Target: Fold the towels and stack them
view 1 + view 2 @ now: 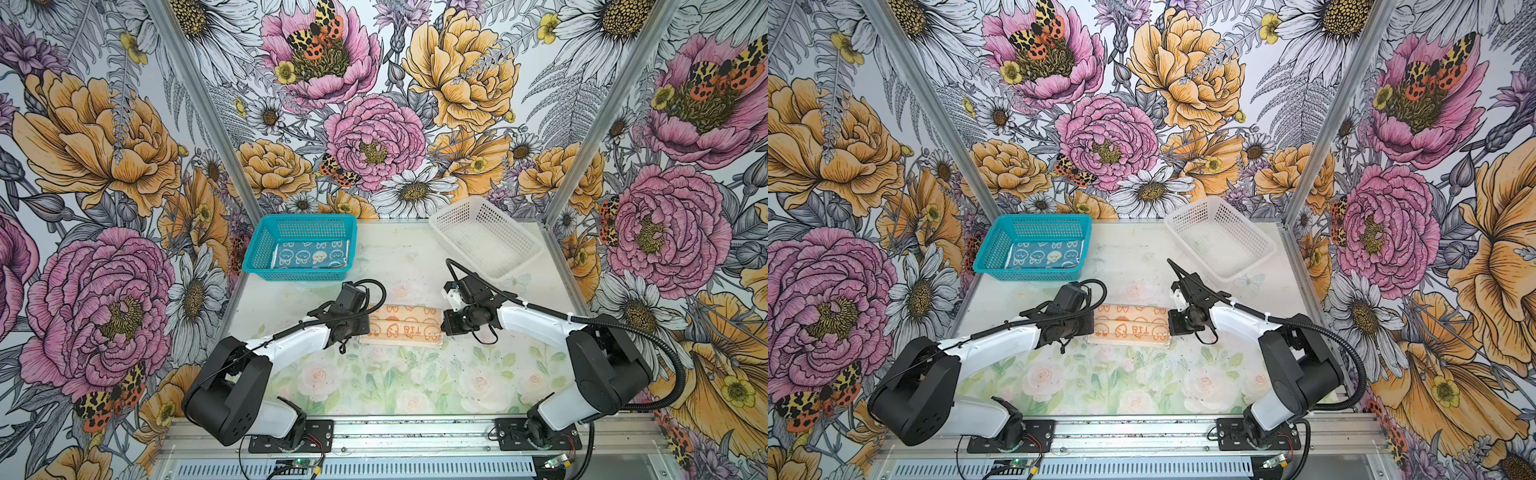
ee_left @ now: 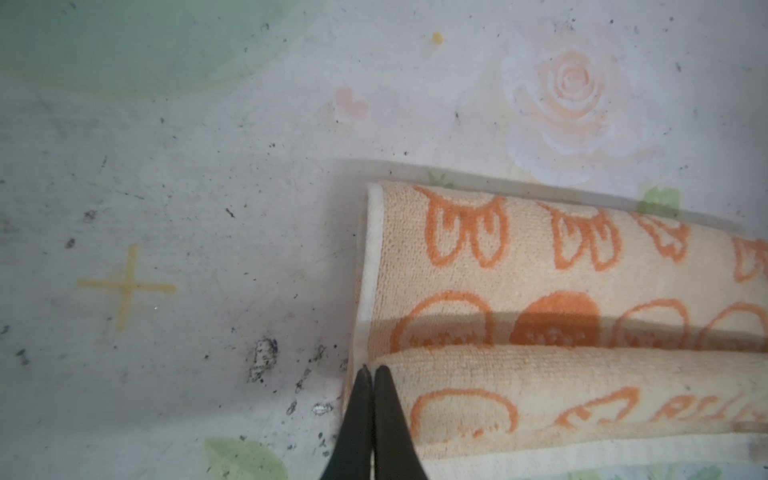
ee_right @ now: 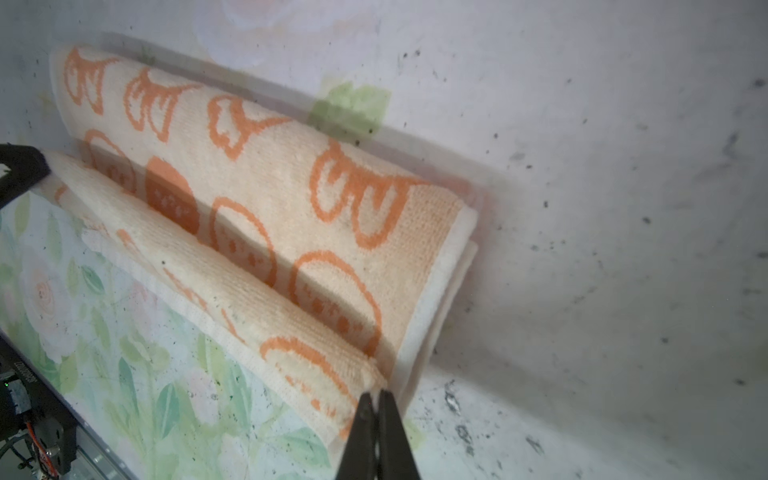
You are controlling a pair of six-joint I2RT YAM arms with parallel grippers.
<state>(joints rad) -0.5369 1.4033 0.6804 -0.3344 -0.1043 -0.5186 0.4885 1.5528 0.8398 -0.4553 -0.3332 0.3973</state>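
The left end effector [image 2: 370, 374] and right end effector [image 3: 376, 399] each clamp a corner of the half-folded peach towel [image 1: 399, 328] at the middle of the desk [image 1: 395, 257], while the blue towel [image 1: 309, 255] lies in the teal basket [image 1: 257, 249] at the far left corner.

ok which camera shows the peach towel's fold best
The right wrist view: the peach towel fills much of it, with its doubled layers and hemmed end clear. The left wrist view shows only one end; in both top views it looks small.
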